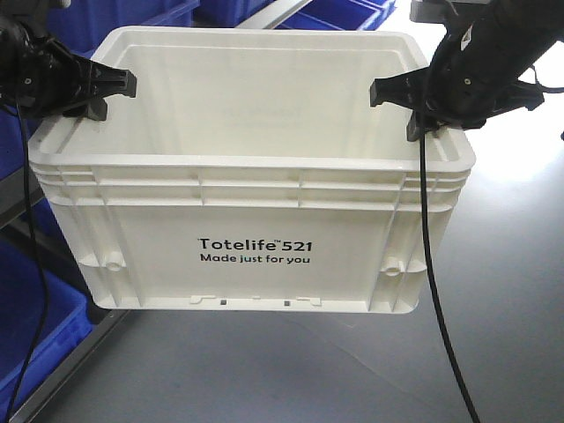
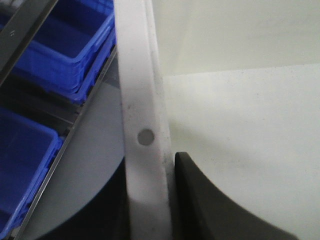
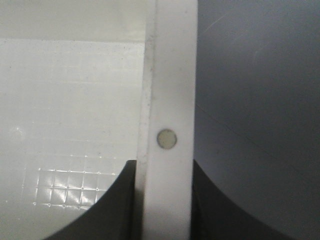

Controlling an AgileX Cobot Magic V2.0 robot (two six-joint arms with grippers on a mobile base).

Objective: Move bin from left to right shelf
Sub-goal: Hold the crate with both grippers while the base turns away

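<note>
Item: white rectangular moulded-plastic bin [image 1: 256,211], smooth, faint satin sheen, black printed lettering. Fittings: left claw [image 1: 115,97] and right claw [image 1: 397,111], black matt plastic. Outboard of left claw: blue plastic crates [image 2: 65,45], glossy. Beyond right claw: grey floor [image 1: 511,291], smooth, semi-gloss.

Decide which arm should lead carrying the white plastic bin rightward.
Right, probably: the right gripper clamps the white plastic bin on the open grey floor side; the left gripper backs onto blue plastic crates. Both grips needed.
</note>
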